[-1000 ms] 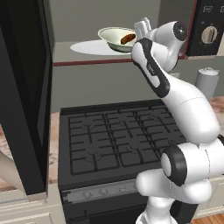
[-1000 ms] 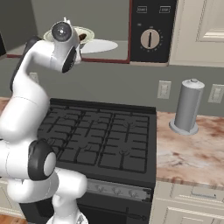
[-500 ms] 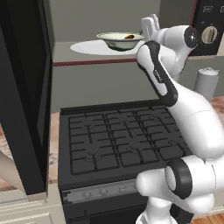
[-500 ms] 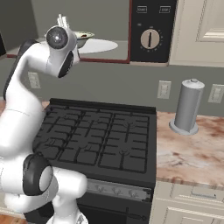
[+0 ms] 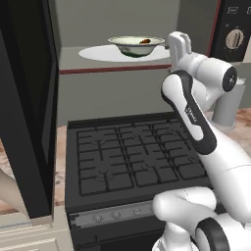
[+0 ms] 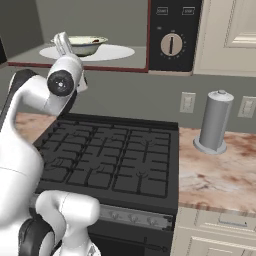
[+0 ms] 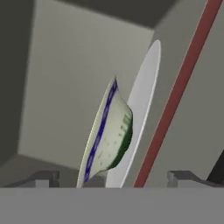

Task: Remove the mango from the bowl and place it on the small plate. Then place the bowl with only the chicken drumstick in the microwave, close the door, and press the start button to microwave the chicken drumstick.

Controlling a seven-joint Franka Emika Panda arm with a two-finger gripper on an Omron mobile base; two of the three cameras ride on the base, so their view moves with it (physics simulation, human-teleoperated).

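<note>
Bowl (image 5: 136,45) with the chicken drumstick (image 5: 144,41) sits centred on the microwave's (image 6: 172,35) white turntable (image 5: 98,53), released by the pincer (image 5: 179,43), whose jaws stand wide beside its rim, still in the way of the door (image 5: 27,105) swinging shut.

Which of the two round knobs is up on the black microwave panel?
The big pale dial on the microwave's control panel; the other, a small grey knob, sits low on the stove front.
</note>
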